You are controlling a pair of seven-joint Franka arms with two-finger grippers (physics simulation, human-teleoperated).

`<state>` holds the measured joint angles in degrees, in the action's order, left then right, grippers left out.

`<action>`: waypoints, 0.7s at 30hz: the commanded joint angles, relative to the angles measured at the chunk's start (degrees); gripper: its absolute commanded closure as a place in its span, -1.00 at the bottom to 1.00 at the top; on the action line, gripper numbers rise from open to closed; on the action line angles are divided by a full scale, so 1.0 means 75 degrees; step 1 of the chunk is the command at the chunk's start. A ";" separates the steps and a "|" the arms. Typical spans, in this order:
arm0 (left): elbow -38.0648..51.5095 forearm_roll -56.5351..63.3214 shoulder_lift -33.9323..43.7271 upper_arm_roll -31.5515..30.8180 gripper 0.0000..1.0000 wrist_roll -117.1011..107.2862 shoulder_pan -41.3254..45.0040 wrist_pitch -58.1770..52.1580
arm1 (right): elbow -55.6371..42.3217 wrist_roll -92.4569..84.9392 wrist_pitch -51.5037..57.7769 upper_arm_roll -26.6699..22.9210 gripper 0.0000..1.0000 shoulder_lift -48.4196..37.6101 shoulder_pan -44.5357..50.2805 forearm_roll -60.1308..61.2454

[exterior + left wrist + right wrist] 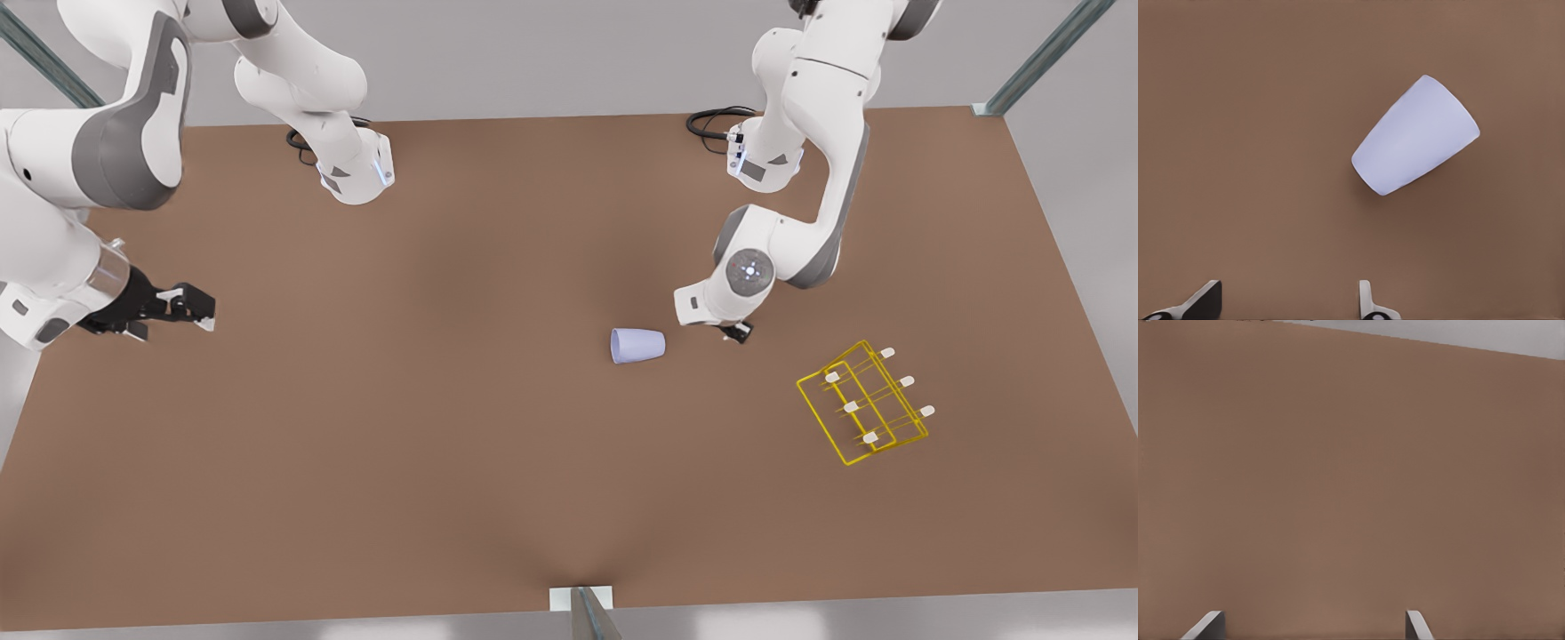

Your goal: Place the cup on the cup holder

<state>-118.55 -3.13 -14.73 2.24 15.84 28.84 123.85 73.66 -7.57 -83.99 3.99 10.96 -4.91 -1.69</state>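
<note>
The pale lavender cup [637,346] lies on its side on the brown table, near the middle of the front view. In the left wrist view the cup [1415,137] lies a little ahead of the fingertips, untouched. My left gripper [736,332] [1286,310] hovers just to the front view's right of the cup, open and holding nothing. The yellow wire cup holder [862,404] with white-tipped pegs stands further to the front view's right. My right gripper [191,307] [1311,627] waits at the front view's far left, open and holding nothing.
The brown table [444,444] spreads wide around the cup and holder. Both arm bases [356,173] [765,160] stand at its far edge with black cables beside them. A metal post [587,613] rises at the near edge.
</note>
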 commanded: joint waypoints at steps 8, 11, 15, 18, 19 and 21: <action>0.0841 -0.0509 -0.0650 -0.0240 -1.00 0.5200 0.0115 0.0268 | -0.0118 0.1186 0.0862 -0.0451 -1.00 -0.0138 -0.0084 -0.0231; 0.0830 -0.0509 -0.0720 -0.0311 -1.00 0.5388 0.0291 0.0432 | -0.0118 0.1197 0.1332 -0.0427 -1.00 -0.0149 0.0021 -0.0219; 0.1029 -0.0439 -0.0990 -0.0311 -1.00 0.5951 0.0443 0.0502 | -0.0142 0.1197 0.1519 -0.0521 -1.00 -0.0137 -0.0073 -0.0208; 0.1064 -0.0333 -0.1201 -0.0311 -1.00 0.6454 0.0490 0.1053 | -0.0423 0.1186 0.1753 -0.0861 -1.00 -0.0184 -0.0084 -0.0219; 0.1064 -0.0321 -0.1224 -0.0322 -1.00 0.6513 0.0490 0.1135 | -0.0411 0.1197 0.1753 -0.0931 -1.00 -0.0161 -0.0084 -0.0208; 0.1064 -0.0333 -0.1259 -0.0311 -1.00 0.6513 0.0584 0.1194 | -0.0411 0.1186 0.1765 -0.0943 -1.00 -0.0184 -0.0073 -0.0184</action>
<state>-110.64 -5.84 -24.18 -0.09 45.18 33.11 130.14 70.65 -1.43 -72.71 -2.91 9.70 -5.87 -3.31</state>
